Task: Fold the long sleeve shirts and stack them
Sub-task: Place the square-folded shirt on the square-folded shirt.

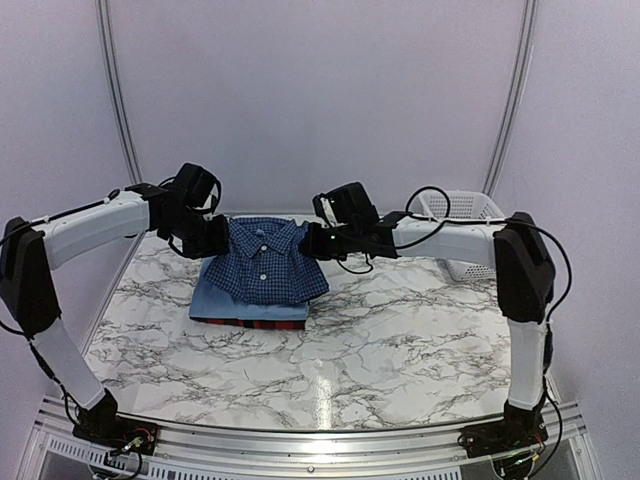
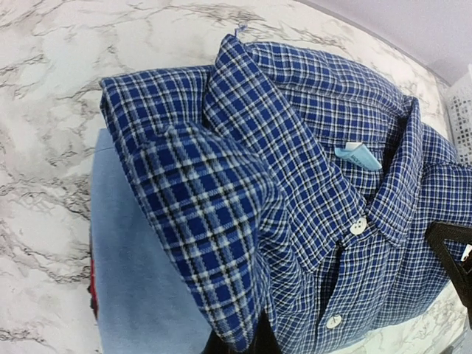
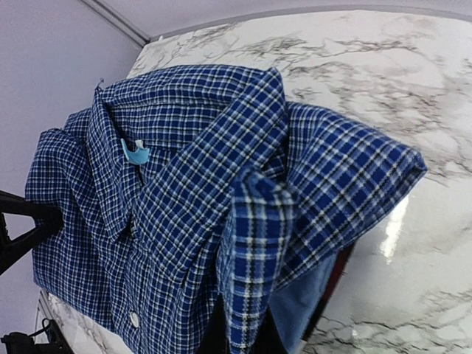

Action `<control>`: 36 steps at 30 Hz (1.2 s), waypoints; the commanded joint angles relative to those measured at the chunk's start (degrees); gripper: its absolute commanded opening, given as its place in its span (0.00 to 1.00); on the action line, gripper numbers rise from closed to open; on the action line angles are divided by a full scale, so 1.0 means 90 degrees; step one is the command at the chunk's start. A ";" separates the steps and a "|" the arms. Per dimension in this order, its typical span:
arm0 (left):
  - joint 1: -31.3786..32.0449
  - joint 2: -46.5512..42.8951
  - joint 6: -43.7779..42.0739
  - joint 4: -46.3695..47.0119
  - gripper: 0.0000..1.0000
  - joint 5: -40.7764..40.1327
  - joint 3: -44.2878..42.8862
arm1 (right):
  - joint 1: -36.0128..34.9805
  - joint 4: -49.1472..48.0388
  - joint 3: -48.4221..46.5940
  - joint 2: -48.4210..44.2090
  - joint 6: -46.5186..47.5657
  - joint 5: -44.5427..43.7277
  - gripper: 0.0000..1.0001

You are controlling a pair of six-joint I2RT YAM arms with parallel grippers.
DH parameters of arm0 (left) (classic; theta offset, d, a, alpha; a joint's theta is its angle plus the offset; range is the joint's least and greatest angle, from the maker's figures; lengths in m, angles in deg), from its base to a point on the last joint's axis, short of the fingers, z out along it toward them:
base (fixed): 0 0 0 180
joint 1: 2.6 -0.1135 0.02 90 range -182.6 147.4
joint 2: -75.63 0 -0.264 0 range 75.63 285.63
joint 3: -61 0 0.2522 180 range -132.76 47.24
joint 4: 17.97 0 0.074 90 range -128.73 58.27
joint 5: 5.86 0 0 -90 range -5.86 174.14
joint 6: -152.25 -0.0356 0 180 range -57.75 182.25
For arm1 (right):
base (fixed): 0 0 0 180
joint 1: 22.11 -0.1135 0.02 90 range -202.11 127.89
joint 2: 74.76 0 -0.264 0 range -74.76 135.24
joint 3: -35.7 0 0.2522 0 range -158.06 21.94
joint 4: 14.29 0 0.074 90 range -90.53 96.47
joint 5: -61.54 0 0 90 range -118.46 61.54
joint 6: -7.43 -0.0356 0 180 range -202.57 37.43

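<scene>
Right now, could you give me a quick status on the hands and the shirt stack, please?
Left hand shut on navy shirt, right hand too. It hangs over light blue shirt and dark red shirt. Nothing in the way.

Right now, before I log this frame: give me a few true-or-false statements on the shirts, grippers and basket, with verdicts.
1. The navy shirt is held up over the light blue shirt. True.
2. The navy shirt is in the basket. False: it is held over the pile, and the basket stands apart at the table's far right.
3. The left gripper and right gripper are each shut on the navy shirt, one at each shoulder. True.
4. The navy shirt is held buttons down. False: its collar and buttons face up.
5. A red shirt edge shows under the light blue shirt. True.
</scene>
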 commanded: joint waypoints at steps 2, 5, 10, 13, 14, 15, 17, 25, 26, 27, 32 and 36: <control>-0.0514 -0.0508 -0.0307 -0.0028 0.00 0.0244 0.0416 | -0.0304 -0.0091 -0.1185 0.0733 -0.0283 0.0287 0.00; -0.0711 -0.0697 -0.0372 -0.0046 0.00 0.0342 0.0623 | -0.0382 -0.0064 -0.1392 0.0946 -0.0395 0.0343 0.00; -0.0941 -0.0938 -0.0438 -0.0140 0.00 0.0571 0.0804 | -0.0480 -0.0041 -0.1311 0.0809 -0.0503 0.0290 0.00; -0.1026 -0.1026 -0.0469 -0.0211 0.00 0.0726 0.0828 | -0.0522 -0.0090 -0.1170 0.0633 -0.0551 0.0270 0.00; -0.1030 -0.1034 -0.0478 -0.0242 0.00 0.0760 0.0830 | -0.0532 -0.0082 -0.1146 0.0592 -0.0559 0.0279 0.00; -0.1038 -0.1044 -0.0482 -0.0271 0.00 0.0777 0.0837 | -0.0554 -0.0073 -0.1132 0.0558 -0.0578 0.0292 0.00; -0.1046 -0.1062 -0.0494 -0.0324 0.00 0.0776 0.0861 | -0.0587 -0.0071 -0.1105 0.0515 -0.0590 0.0306 0.00; -0.1108 -0.0951 -0.0519 -0.0384 0.00 0.0799 0.0966 | -0.0696 -0.0129 -0.0836 0.0422 -0.0688 0.0262 0.00; -0.1107 -0.0919 -0.0525 -0.0380 0.00 0.0794 0.0982 | -0.0696 -0.0152 -0.0778 0.0384 -0.0690 0.0226 0.00; -0.1113 -0.0864 -0.0540 -0.0380 0.00 0.0780 0.0991 | -0.0695 -0.0151 -0.0731 0.0361 -0.0689 0.0195 0.00; -0.1153 -0.0582 -0.0568 -0.0376 0.00 0.0683 0.1076 | -0.0698 -0.0158 -0.0489 0.0309 -0.0665 0.0030 0.00; -0.1170 -0.0361 -0.0617 -0.0329 0.00 0.0479 0.1139 | -0.0583 -0.0207 -0.0294 0.0391 -0.0631 0.0052 0.00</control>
